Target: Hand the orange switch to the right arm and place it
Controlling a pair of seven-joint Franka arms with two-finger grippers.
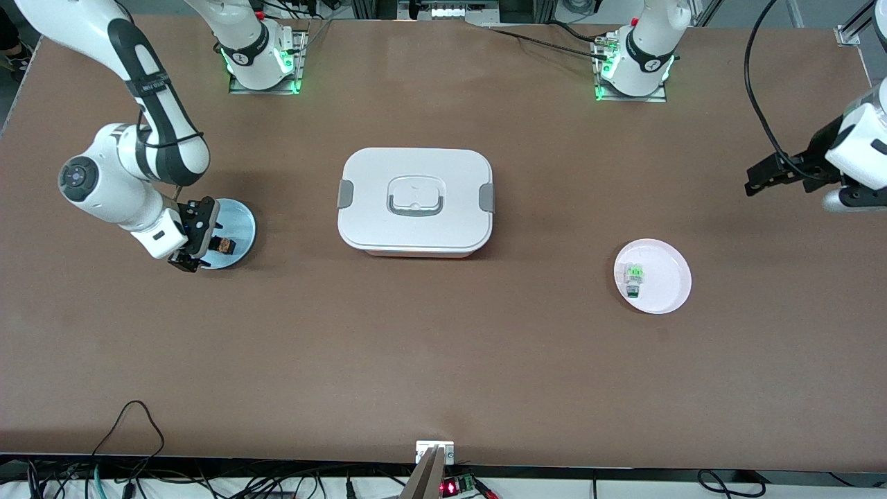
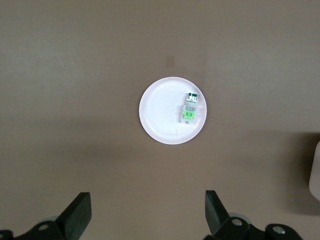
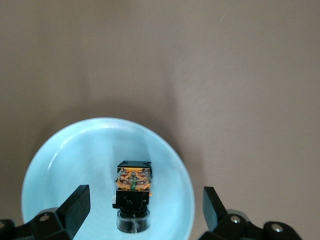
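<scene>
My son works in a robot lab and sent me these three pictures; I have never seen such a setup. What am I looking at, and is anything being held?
Two white robot arms stand at a brown table. The large picture comes from a high camera facing them; the other two come from cameras on the arms' wrists, looking down past the fingers.

The right gripper hangs open over a blue plate at its end of the table. On that plate lies the orange switch, a small black and orange part. Nothing grips it.

The left gripper waits in the air, open and empty, at the other end. Below it sits a white plate with a small white-and-green part. A closed white box stands mid-table.
</scene>
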